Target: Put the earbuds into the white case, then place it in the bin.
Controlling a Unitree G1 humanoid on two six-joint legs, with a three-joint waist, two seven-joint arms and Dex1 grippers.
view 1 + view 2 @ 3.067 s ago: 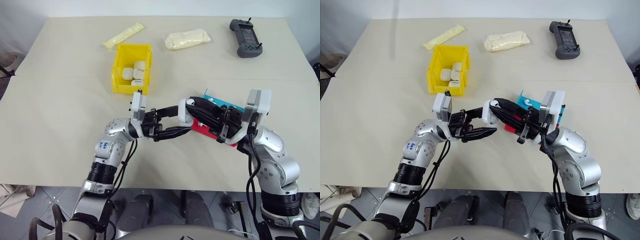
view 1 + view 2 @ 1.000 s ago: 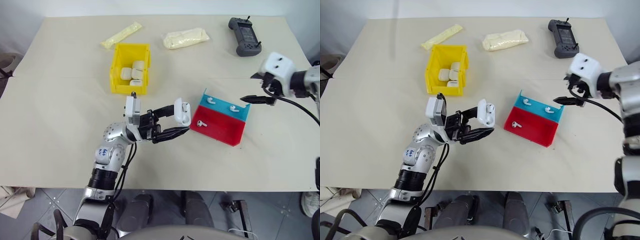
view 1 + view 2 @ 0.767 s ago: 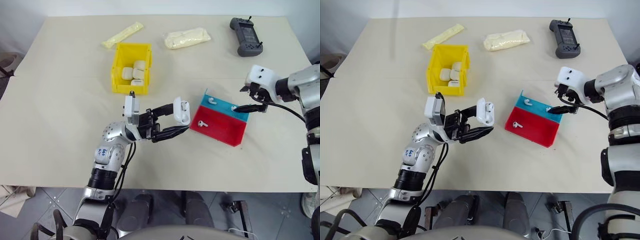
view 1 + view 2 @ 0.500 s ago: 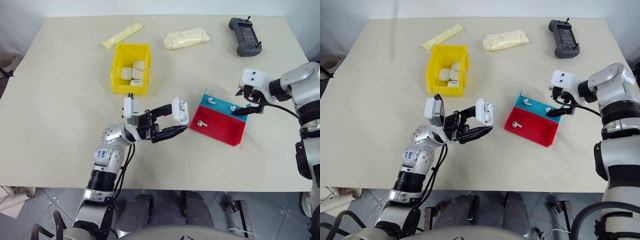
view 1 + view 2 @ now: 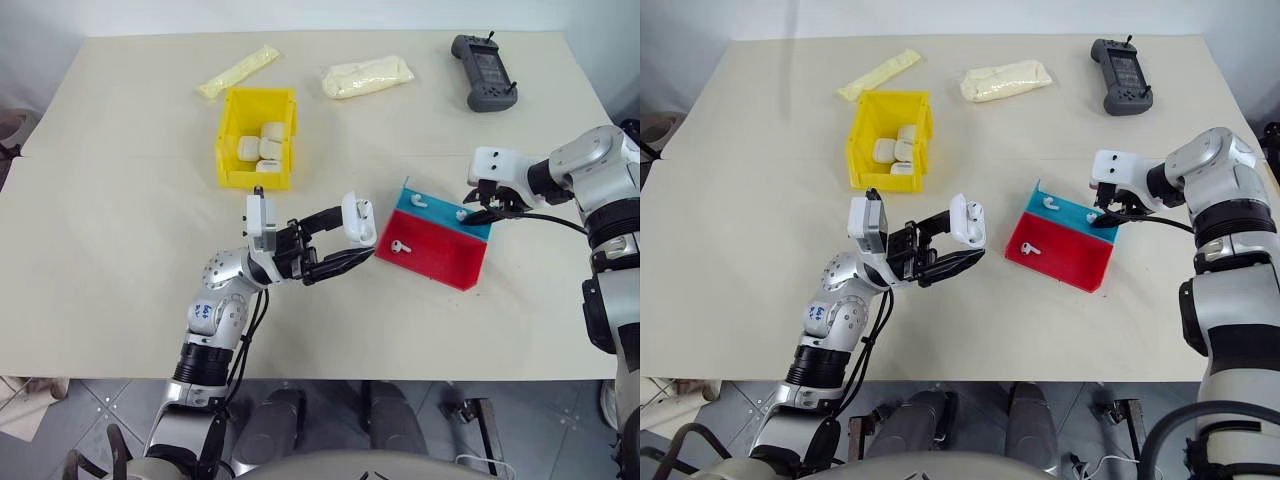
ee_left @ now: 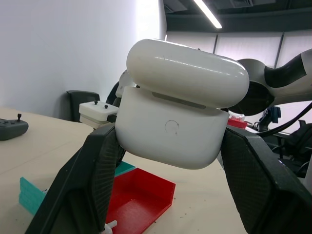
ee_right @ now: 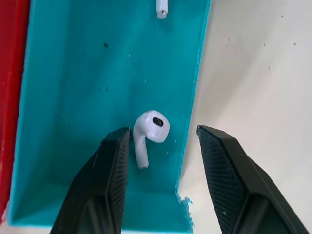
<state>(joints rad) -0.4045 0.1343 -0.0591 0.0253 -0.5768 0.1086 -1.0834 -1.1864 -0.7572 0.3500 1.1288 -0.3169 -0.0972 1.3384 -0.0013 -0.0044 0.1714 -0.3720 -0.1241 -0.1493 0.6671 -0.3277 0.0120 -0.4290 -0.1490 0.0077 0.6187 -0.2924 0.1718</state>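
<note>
Earbud (image 7: 151,127) lies in the tray's teal section (image 7: 73,97), bracketed by the released right gripper (image 7: 163,141); left gripper (image 5: 338,240) grasps the white case (image 5: 358,218).

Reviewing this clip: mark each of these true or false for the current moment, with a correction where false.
1. The left gripper holds a white case above the table. True.
2. The right gripper is clamped shut on an earbud. False: its fingers stand apart on either side of an earbud that lies in the teal section of the tray.
3. The yellow bin holds several white cases. True.
4. An earbud lies in the red section of the tray. True: one earbud lies there.
5. The black handheld controller sits inside the yellow bin. False: it lies on the table's far right, well away from the bin.
</note>
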